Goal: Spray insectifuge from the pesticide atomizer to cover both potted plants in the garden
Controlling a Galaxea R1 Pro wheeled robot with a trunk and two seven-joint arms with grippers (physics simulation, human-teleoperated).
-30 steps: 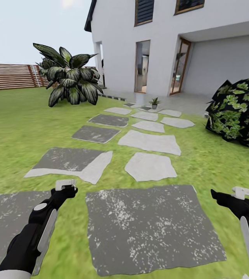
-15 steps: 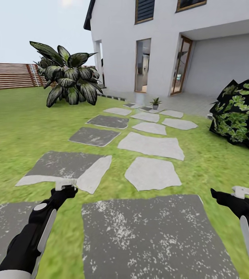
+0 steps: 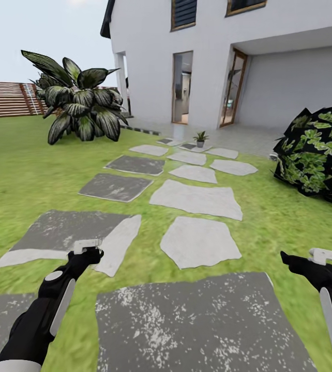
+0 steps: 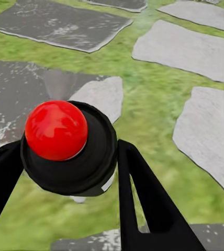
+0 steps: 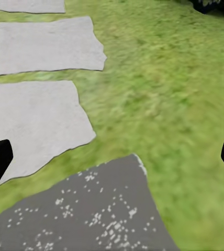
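Observation:
The pesticide atomizer [image 4: 65, 141], a dark round body topped by a red button, sits between the black fingers [image 4: 143, 198] of my left gripper [image 4: 70, 172], which is shut on it. In the head view that left gripper [image 3: 86, 253] hangs low over the stepping stones. My right gripper [image 3: 295, 261] is held out at the lower right, open and holding nothing, its tips far apart in the right wrist view [image 5: 112, 157]. One small potted plant [image 3: 200, 138] stands far ahead on the pale paving by the house door.
Grey stepping stones [image 3: 197, 199] run across the lawn toward the white house [image 3: 212, 62]. A big dark-leaved plant [image 3: 78, 103] stands at the left rear, a dark leafy bush [image 3: 318, 155] at the right, and a wooden slat fence [image 3: 3, 99] at the far left.
The whole view has shifted as the robot rolls forward: the stones slide toward me and the house draws nearer. Both arms keep their pose.

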